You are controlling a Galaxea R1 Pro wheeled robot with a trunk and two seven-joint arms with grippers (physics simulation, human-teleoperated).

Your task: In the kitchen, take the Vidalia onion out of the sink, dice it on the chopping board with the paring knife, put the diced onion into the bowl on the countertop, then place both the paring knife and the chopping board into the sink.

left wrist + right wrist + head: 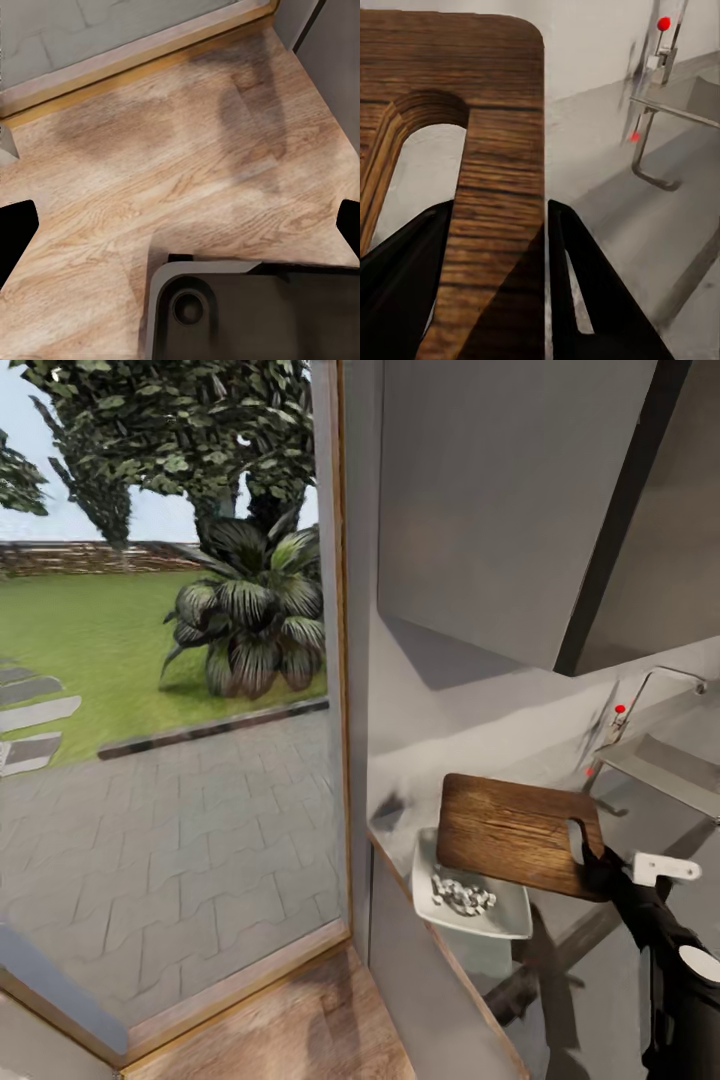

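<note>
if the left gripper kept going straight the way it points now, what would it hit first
Most likely the wooden floor. The left wrist view looks down along the open fingers at bare floorboards, with a dark part of the robot's base at the near edge. Depth is unclear, but nothing else seems to lie in that line.

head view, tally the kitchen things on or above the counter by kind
chopping board: 1
bowl: 1
tap: 1
sink: 1
total: 4
</note>
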